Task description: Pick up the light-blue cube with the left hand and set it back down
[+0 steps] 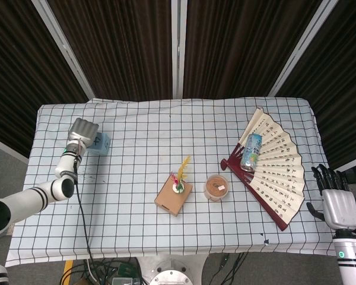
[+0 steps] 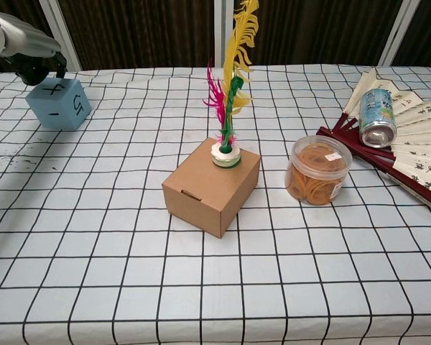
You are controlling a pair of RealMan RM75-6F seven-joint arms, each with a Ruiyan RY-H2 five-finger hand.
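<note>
The light-blue cube (image 2: 57, 104) stands level on the checked cloth at the far left, a "5" on its right face; it also shows in the head view as the cube (image 1: 100, 143). My left hand (image 2: 30, 56) hovers at its far upper-left edge, dark fingers (image 2: 37, 72) curled down by the top corner. In the head view the left hand (image 1: 82, 132) lies mostly left of the cube. Whether the fingers still grip it is unclear. My right hand (image 1: 334, 200) hangs off the table's right side, fingers apart, holding nothing.
A cardboard box (image 2: 212, 185) with a feather shuttlecock (image 2: 230, 86) on top sits mid-table. To its right are a jar of rubber bands (image 2: 318, 171), and a drink can (image 2: 378, 117) lying on an opened paper fan (image 1: 273, 169).
</note>
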